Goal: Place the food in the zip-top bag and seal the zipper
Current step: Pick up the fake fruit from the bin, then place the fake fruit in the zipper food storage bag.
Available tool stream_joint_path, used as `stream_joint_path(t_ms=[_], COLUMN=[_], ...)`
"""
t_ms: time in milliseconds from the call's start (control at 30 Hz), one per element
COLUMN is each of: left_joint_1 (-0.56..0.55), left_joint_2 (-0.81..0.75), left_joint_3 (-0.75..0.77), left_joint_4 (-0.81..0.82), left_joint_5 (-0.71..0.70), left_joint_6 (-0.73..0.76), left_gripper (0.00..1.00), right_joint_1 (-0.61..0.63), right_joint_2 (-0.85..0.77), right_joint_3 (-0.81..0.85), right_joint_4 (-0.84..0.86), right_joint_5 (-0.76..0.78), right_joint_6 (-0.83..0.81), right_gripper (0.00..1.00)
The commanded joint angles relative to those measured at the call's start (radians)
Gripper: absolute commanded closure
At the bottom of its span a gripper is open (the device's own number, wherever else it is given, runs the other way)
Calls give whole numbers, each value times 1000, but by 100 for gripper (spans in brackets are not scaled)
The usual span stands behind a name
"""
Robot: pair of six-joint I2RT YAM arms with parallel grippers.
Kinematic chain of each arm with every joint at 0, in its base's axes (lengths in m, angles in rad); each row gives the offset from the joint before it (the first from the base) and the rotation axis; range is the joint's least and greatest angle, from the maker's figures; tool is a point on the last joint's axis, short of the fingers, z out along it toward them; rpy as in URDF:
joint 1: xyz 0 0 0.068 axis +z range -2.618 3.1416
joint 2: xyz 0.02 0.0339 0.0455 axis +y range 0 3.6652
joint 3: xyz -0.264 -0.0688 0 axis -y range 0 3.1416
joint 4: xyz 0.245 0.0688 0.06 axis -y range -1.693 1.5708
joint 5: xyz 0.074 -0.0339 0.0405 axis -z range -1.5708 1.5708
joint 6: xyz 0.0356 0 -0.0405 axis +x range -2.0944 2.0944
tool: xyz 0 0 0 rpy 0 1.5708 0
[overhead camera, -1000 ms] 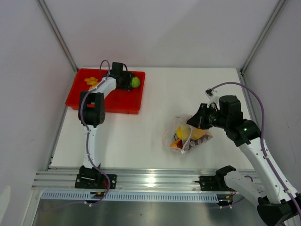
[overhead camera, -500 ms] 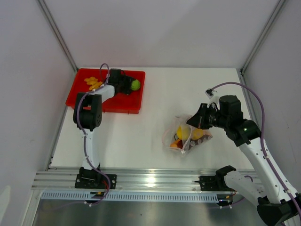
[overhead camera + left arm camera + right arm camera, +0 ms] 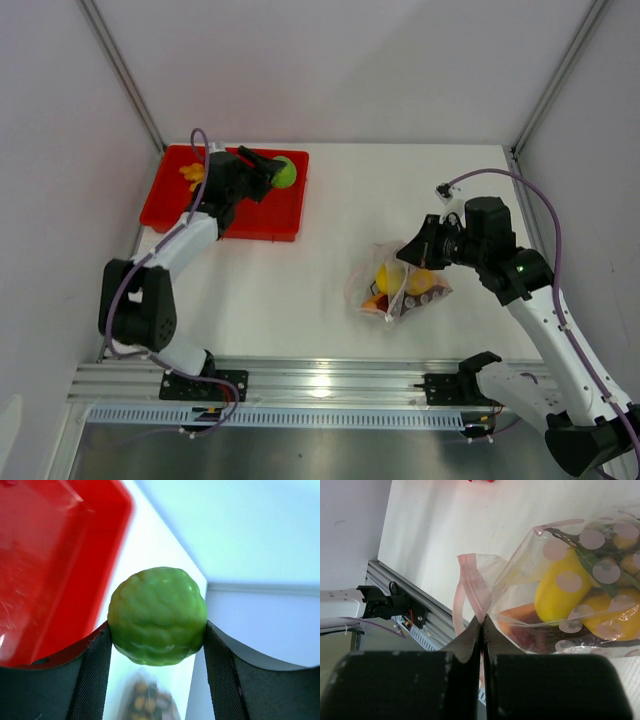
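- Zip-top bag: lies on the table near the right arm, well apart from the red tray. Its mouth gapes open.
- Zipper: the pink strip is unsealed, and one end is pinched upright.
- Food already in the bag: a yellow lemon, a second yellow piece beside it, an orange piece, green leaves and a dark cluster near the bottom.
- Lime: clamped between both fingers of the left gripper, over the tray's right end and apparently clear of its floor. It is not yet in the bag.
- Orange pieces: they lie at the tray's far-left corner, not yet collected.
- Right gripper: its jaws are fully together on the zipper, holding the mouth up.
- Progress, as judged: the bagging is mostly done. What is left is to carry the lime across, fetch the orange pieces and then press the zipper shut.
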Motion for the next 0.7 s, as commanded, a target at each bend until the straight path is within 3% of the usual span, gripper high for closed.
stream_joint_path(t_ms=[0, 133, 267, 400, 500, 667], left_joint_1=[-65, -166, -344, -561, -661, -723], left_joint_2=[-197, -421, -547, -597, -604, -522], left_joint_3=[-91, -281, -395, -453, -496, -518], left_joint_4=[77, 201, 266, 277, 274, 309], left_joint_5=[53, 165, 178, 136, 54, 34], left_joint_6=[186, 283, 326, 379, 396, 361], left_gripper=[99, 99, 99, 99, 99, 99], right_joint_1=[-5, -3, -3, -2, -2, -2], right_joint_2=[5, 15, 20, 15, 9, -4], right_joint_3=[55, 72, 75, 74, 78, 89], right_joint_4=[30, 27, 17, 15, 9, 17], right_joint_5=[12, 6, 6, -11, -14, -56], right_joint_6=[-2, -2, -5, -5, -8, 20], right_gripper=[100, 100, 100, 100, 100, 100])
